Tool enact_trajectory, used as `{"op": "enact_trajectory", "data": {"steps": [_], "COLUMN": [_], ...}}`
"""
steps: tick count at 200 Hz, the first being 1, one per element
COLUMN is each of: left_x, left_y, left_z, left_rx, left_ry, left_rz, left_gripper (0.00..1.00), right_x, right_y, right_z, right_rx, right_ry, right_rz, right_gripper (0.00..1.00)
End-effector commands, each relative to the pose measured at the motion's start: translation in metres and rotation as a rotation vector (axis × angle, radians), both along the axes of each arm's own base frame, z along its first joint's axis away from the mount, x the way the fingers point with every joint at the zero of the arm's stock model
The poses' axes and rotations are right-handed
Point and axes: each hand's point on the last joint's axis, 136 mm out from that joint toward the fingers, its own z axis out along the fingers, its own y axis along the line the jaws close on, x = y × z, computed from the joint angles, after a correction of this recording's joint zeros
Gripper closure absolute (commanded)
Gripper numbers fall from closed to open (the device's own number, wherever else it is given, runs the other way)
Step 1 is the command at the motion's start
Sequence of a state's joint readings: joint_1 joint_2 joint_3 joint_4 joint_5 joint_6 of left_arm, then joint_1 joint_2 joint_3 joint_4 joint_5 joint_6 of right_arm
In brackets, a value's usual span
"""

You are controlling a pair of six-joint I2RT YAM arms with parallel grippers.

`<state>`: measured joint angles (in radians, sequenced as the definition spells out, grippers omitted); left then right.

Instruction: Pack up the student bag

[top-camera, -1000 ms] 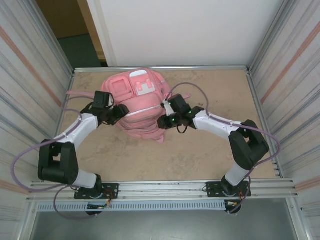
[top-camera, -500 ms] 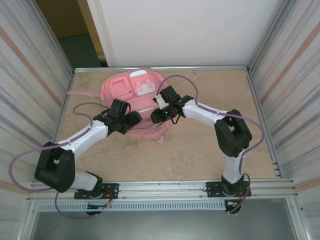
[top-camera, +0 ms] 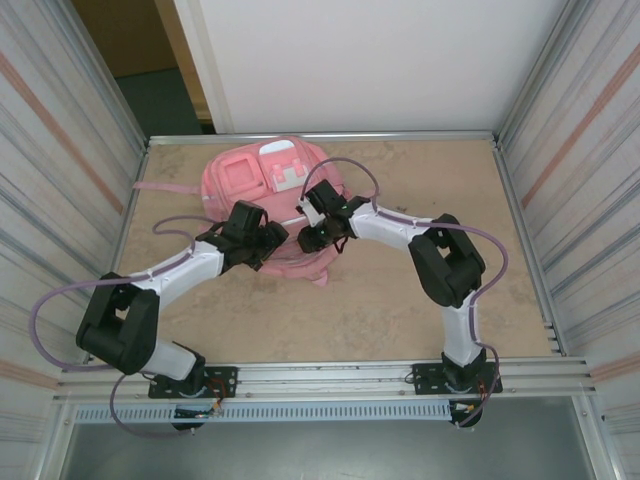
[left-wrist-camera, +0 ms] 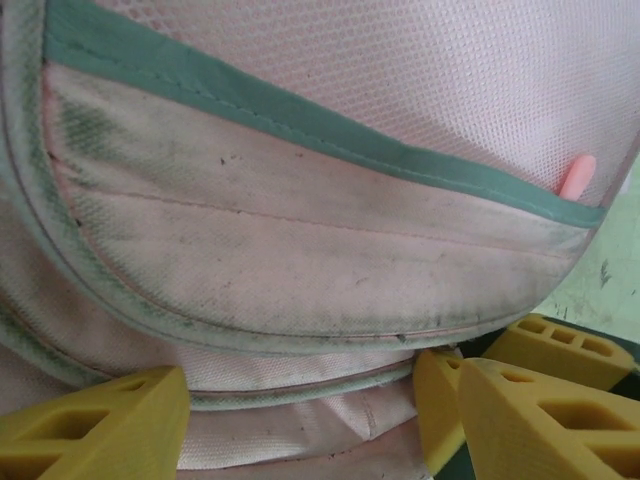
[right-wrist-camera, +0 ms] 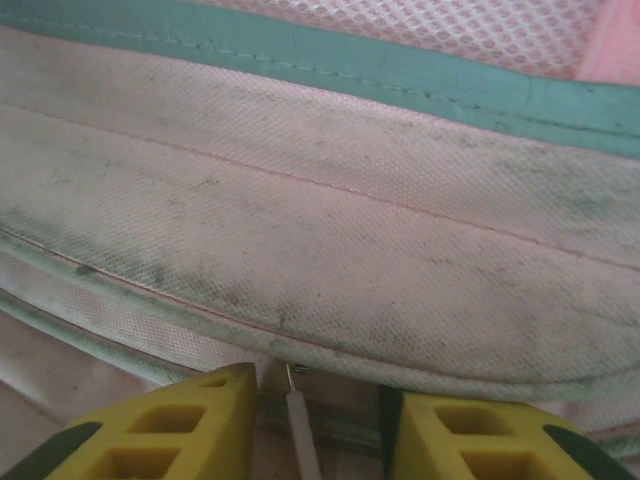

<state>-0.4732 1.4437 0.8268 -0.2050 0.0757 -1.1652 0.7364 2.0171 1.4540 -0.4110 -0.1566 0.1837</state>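
Observation:
The pink student bag [top-camera: 252,181] lies flat at the back left of the table, its pockets facing up. My left gripper [top-camera: 272,239] is at the bag's near edge, beside my right gripper [top-camera: 309,240]. In the left wrist view the bag's soiled mesh panel and teal trim [left-wrist-camera: 300,250] sit close, and the left gripper [left-wrist-camera: 300,432] is open with a fold of the bag's seam between its yellow fingers [left-wrist-camera: 100,432]. In the right wrist view the right gripper [right-wrist-camera: 320,432] stands open astride a white zipper pull [right-wrist-camera: 299,425] under the bag's edge [right-wrist-camera: 320,230], its pads clear of the pull.
A pink strap [top-camera: 160,187] trails left from the bag towards the metal side wall [top-camera: 70,160]. Bare tabletop [top-camera: 440,190] stretches right of and in front of the bag. Both arms' cables loop above the bag and table.
Both grippers have closed in on the middle of the bag's near edge, the left one going right and the right one left. The bag has barely shifted.

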Motion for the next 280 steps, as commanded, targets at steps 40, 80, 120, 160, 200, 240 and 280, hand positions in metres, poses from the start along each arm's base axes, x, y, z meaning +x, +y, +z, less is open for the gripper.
{"op": "enact_trajectory", "data": {"steps": [40, 80, 120, 160, 200, 240, 280], "left_x": [0.007, 0.0, -0.003, -0.01, -0.013, -0.018, -0.013], "left_y": [0.004, 0.01, 0.018, 0.043, 0.064, 0.085, 0.089], "left_z": [0.004, -0.002, 0.008, 0.005, 0.009, 0.015, 0.02], "left_rx": [-0.011, -0.017, -0.012, 0.032, 0.06, 0.115, 0.124], "left_ry": [-0.016, 0.024, 0.002, 0.047, 0.022, 0.001, -0.044], "left_rz": [0.072, 0.128, 0.163, 0.286, 0.385, 0.408, 0.297], "left_gripper": [0.29, 0.3, 0.31, 0.32, 0.5, 0.94, 1.0], "right_x": [-0.007, -0.019, -0.037, -0.053, -0.073, -0.073, -0.055], "right_y": [0.021, 0.044, 0.07, 0.085, 0.095, 0.074, 0.023], "right_z": [-0.013, 0.032, 0.084, 0.115, 0.119, 0.104, 0.088], "right_rx": [-0.01, 0.241, 0.354, 0.428, 0.428, 0.357, 0.279], "right_ry": [0.001, -0.019, -0.151, -0.195, -0.201, -0.213, -0.237], "right_rz": [-0.011, -0.02, 0.037, 0.066, 0.098, 0.066, -0.028], "right_gripper": [0.94, 1.0, 1.0, 1.0, 1.0, 1.0, 1.0]}}
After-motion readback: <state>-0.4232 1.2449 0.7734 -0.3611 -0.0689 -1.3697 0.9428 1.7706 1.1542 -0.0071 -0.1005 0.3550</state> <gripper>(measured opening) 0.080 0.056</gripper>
